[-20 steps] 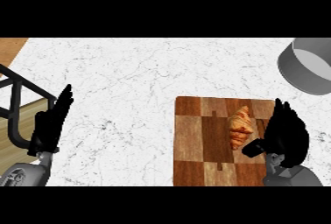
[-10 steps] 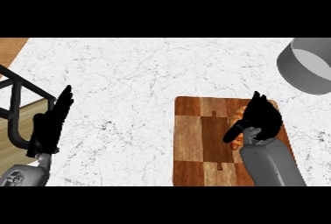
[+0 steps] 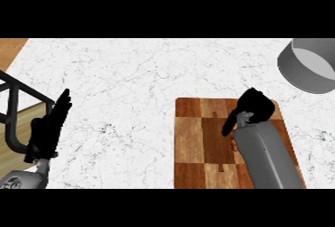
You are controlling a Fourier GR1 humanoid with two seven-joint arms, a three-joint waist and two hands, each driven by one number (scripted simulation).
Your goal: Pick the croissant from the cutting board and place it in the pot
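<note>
right hand [image 3: 254,107] moved over croissant [image 3: 233,144], now mostly hidden.

The board [image 3: 203,142] lies on the tabletop [image 3: 131,75]. The pot [image 3: 307,66] stands behind and right of it. The right hand [image 3: 252,111] hangs over the board; the left hand [image 3: 49,128] rests far left.

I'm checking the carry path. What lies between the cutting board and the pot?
Head view: only bare white counter between cutting board and pot.

Right hand [image 3: 254,108] curled downward, left hand [image 3: 52,126] open, fingers up
</note>
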